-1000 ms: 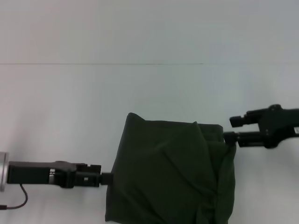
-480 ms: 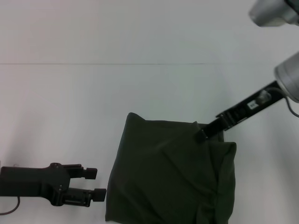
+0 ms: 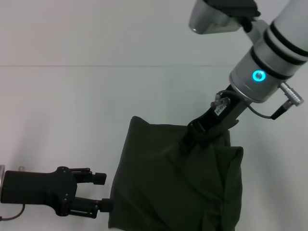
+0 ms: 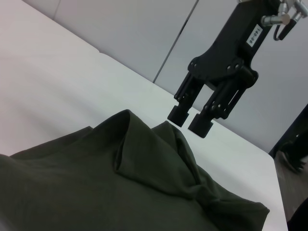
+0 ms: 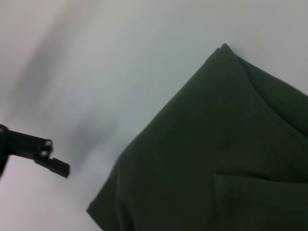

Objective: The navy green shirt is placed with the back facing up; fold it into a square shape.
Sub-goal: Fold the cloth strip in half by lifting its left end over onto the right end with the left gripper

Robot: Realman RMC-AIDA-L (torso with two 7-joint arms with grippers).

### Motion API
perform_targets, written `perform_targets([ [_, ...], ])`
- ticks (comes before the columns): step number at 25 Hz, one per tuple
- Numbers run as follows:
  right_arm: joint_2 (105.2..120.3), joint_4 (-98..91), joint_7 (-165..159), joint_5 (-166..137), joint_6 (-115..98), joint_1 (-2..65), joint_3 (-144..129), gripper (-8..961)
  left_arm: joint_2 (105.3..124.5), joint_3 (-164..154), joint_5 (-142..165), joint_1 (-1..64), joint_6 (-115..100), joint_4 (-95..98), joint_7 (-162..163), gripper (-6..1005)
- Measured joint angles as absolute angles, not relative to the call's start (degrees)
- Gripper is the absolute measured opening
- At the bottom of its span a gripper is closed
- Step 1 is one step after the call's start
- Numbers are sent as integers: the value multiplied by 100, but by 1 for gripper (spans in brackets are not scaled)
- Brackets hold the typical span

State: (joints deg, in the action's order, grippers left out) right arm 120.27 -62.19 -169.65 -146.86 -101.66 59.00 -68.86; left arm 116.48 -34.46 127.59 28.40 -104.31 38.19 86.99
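Dark olive cotton, the shirt [image 3: 175,180] lies already folded into a thick, roughly square bundle on the white desk [image 3: 72,110], toward the near middle and a little to the robot's right, with soft ridges and a loose flap along its right side.

The right end effector [image 3: 185,143] comes in steeply from the far right and hangs over the far edge of the bundle. Seen from the left wrist, its two fingers [image 4: 179,113] stand a little apart with nothing between them, their tips just above the raised fold and not clearly touching it.

The left end effector [image 3: 102,192] sits low, just beside the shirt's near-left edge, fingers spread and empty, pointing in at the cloth.

The shirt spreads out toward the robot from the right end effector's tips, so that arm is the nearer to the far edge, while the left is nearer the left side. Any last tidying would likely turn on whether the far fold needs pressing flat; the fold looks largely done.
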Motion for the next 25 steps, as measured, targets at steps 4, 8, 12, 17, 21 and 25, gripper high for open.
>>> perform_targets([
  [4, 12071, -5890, -17211, -15054, -10096, 6289, -7073, 573, 11663, -3469, 12761, 2840, -10434, 3847, 8630, 874],
  [8, 12088, -5221, -17221, -15170, -9795, 6697, -7145, 573, 11696, -3472, 12768, 2816, -10423, 3886, 8523, 874],
  [12, 12084, -4843, -17225, -15183, -9458, 6904, -7243, 573, 11713, -3504, 12771, 2793, -10424, 3886, 8469, 874],
  [17, 12079, -4561, -17227, -15187, -9093, 6978, -7358, 574, 11738, -3581, 12771, 2791, -10417, 3885, 8466, 874],
  [21, 12062, -4337, -17225, -15163, -8846, 7001, -7417, 574, 11773, -3603, 12771, 2788, -10392, 3884, 8464, 874],
  [25, 12055, -4248, -17209, -15181, -8709, 7018, -7482, 574, 11780, -3604, 12771, 2787, -10388, 3884, 8464, 874],
])
